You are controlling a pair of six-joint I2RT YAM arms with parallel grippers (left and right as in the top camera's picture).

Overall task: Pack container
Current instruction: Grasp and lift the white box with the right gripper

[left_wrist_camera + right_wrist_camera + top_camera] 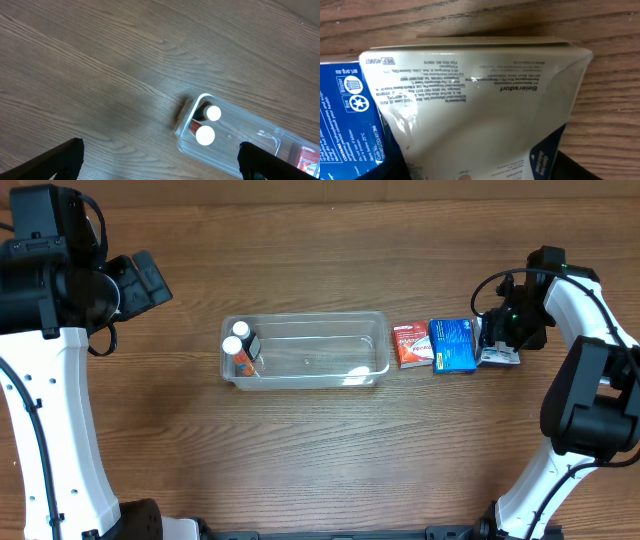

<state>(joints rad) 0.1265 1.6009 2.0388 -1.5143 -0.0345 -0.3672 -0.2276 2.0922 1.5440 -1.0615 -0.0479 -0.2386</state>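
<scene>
Your right gripper (497, 340) stands partly open; the white printed packet (470, 100) fills its camera, and from above its own body covers the fingers. Your left gripper (161, 162) hangs wide open, holding nothing. The clear shallow plastic container (300, 317) sits mid-way across the brown wooden table (320, 460), with two white-capped bottles (233, 347) at its left end. A blue box (453, 345) and a red-and-white box (410, 344) lie just to its right.

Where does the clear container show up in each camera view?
Overhead: container mid-table, left of the red box.
Left wrist: container at lower right.
Right wrist: not in it.
Shared landmark: white-capped bottles at the container's end, seen in overhead and left wrist.
</scene>
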